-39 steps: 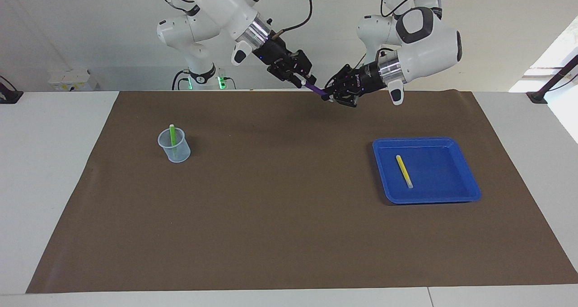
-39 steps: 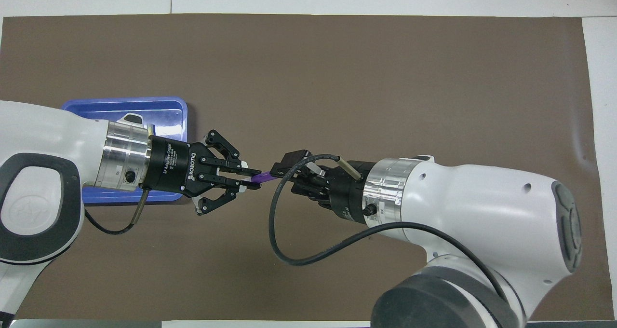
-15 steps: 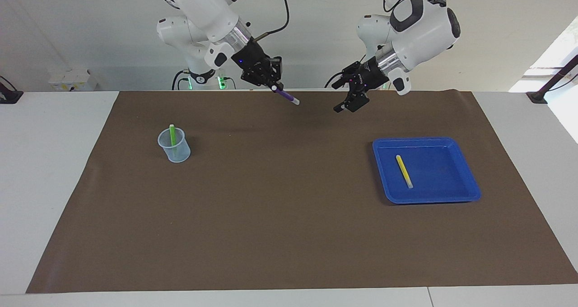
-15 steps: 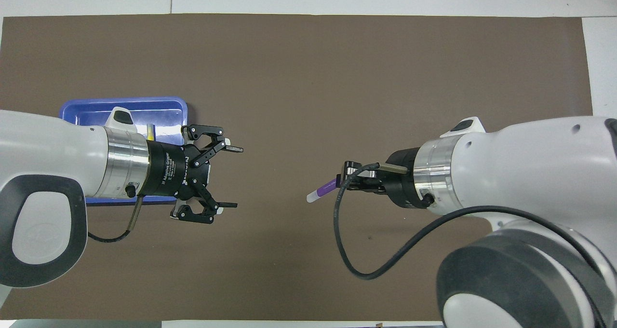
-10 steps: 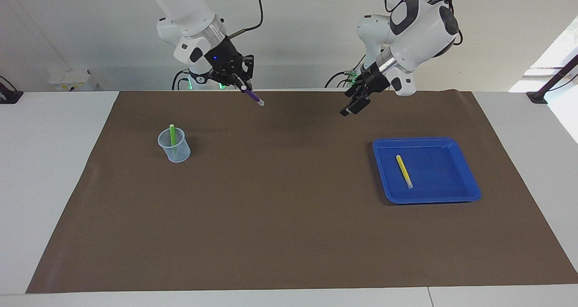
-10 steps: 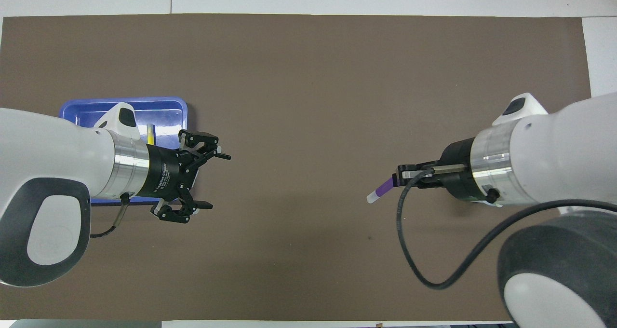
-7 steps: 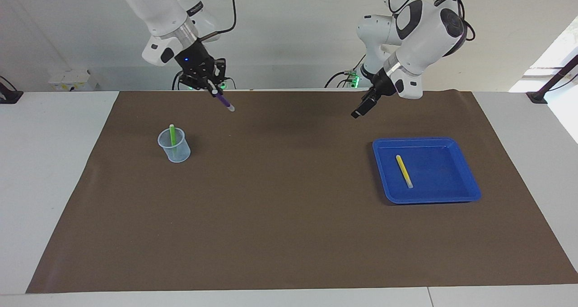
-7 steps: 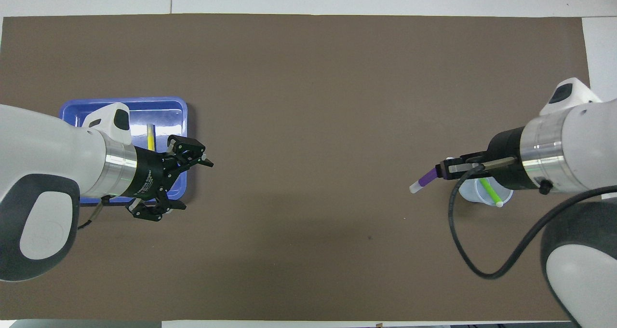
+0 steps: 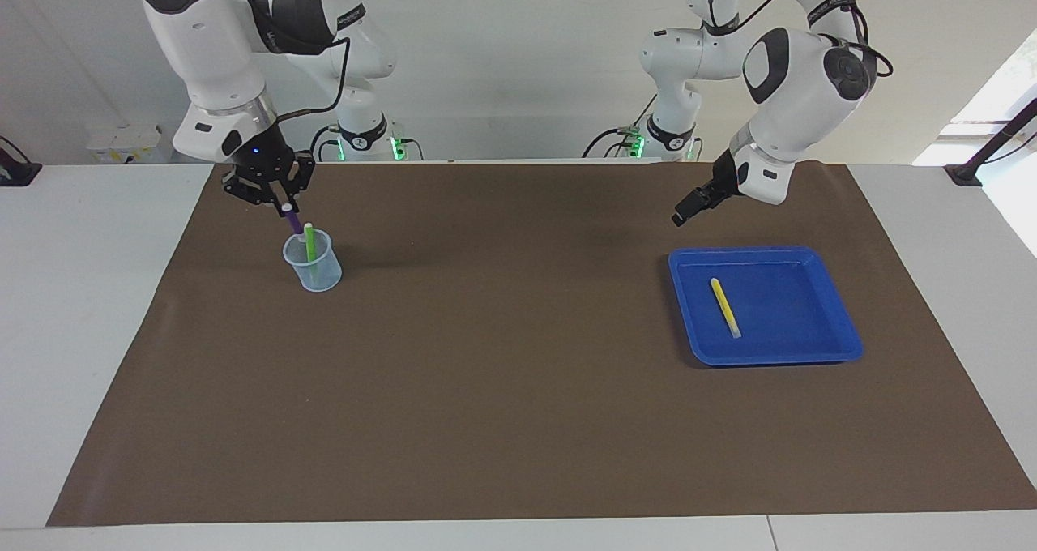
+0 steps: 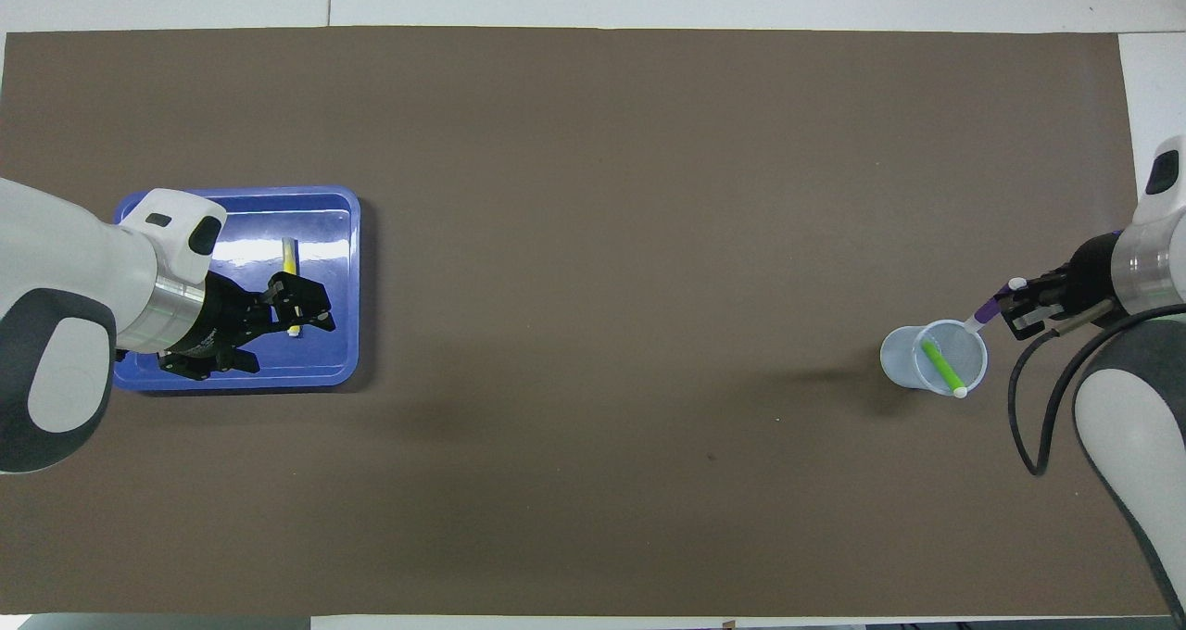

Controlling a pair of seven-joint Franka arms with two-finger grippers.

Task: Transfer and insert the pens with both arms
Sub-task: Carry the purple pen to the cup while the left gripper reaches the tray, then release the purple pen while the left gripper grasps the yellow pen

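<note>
My right gripper [image 9: 283, 205] is shut on the purple pen [image 9: 295, 222], which slants down with its pale end at the rim of the small clear cup [image 9: 314, 269]. The overhead view shows the same gripper [image 10: 1006, 307], purple pen [image 10: 988, 312] and cup [image 10: 931, 343]. The green pen [image 9: 309, 241] stands in the cup [image 10: 939, 365]. The yellow pen [image 9: 725, 307] lies in the blue tray [image 9: 794, 292]. My left gripper [image 9: 682, 215] is open and empty in the air by the tray's edge nearest the robots. From above it [image 10: 278, 333] covers part of the tray [image 10: 324, 352] and the middle of the yellow pen [image 10: 290, 257].
A brown mat [image 9: 518, 389] covers most of the white table. The cup stands toward the right arm's end, the tray toward the left arm's end, with bare mat between them.
After the mid-air handover the left gripper let go and swung back over the tray. The right gripper carried the purple pen to the cup and tilted it down to the rim.
</note>
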